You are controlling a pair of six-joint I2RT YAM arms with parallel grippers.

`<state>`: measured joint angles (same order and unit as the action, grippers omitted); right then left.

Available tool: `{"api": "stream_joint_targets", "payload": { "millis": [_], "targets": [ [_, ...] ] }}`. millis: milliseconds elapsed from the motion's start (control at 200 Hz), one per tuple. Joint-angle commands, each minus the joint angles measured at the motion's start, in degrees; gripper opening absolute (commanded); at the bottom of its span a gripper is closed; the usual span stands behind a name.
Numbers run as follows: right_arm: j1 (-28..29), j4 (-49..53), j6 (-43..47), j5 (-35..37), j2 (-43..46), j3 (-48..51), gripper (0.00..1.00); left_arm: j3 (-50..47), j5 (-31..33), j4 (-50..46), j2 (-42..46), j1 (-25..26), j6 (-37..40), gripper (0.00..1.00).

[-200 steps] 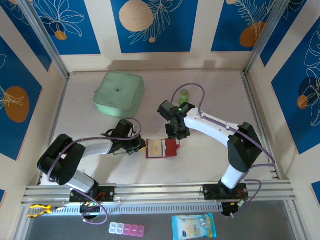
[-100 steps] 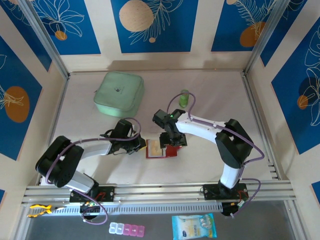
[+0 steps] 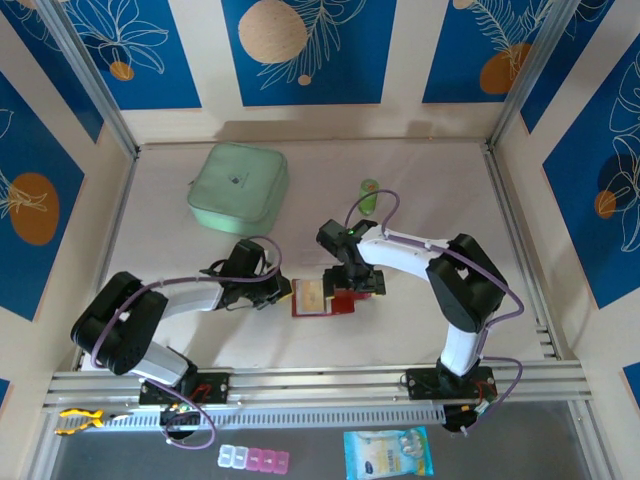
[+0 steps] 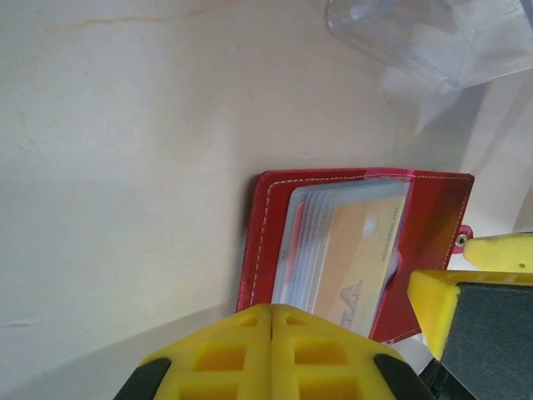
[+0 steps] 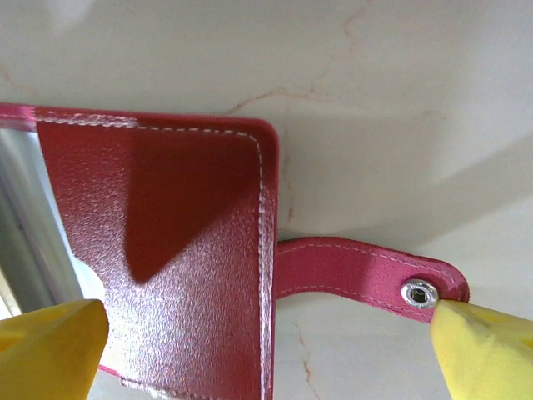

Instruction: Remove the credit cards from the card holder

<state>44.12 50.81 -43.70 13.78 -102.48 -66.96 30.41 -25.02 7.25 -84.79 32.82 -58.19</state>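
Note:
The red card holder (image 3: 343,304) lies open on the table between the two arms. Its clear pockets face up with tan credit cards (image 4: 358,250) tucked inside them. My left gripper (image 4: 272,329) is shut, its yellow tips at the holder's left edge (image 3: 287,291). My right gripper (image 5: 266,350) hangs open just above the holder's right flap (image 5: 166,250). One of its fingertips (image 5: 50,350) is over the flap and the other by the snap of the red tab (image 5: 366,271). In the top view the right gripper (image 3: 358,285) hides part of that flap.
A pale-green square pouch (image 3: 238,188) sits at the back left. A small green bottle (image 3: 369,190) lies behind the right arm. A clear plastic piece (image 4: 425,33) lies beyond the holder. A pill box (image 3: 254,459) and a packet (image 3: 390,452) lie below the rail.
The right gripper has come forward and down over the holder's right flap, opening wide as it came. The left arm and the holder have stayed put.

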Motion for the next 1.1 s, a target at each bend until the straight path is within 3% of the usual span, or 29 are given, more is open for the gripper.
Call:
{"api": "stream_joint_targets", "payload": {
  "millis": [0, 640, 1090],
  "targets": [
    [-0.3, -1.7, 1.0, -2.4, -1.4, 0.7, 0.99, -0.2, -0.5, 0.8, 0.3, 0.4, -0.7, 0.00],
    [0.4, -4.3, 0.6, -3.2, -9.0, 2.7, 0.99, 0.3, -0.1, -0.3, 1.1, 0.3, -0.3, 0.00],
    [2.6, -2.9, -4.3, -6.0, -0.5, 2.0, 0.94, 4.1, -1.1, -5.3, 2.3, 0.4, 2.7, 0.00]
  ]
}}
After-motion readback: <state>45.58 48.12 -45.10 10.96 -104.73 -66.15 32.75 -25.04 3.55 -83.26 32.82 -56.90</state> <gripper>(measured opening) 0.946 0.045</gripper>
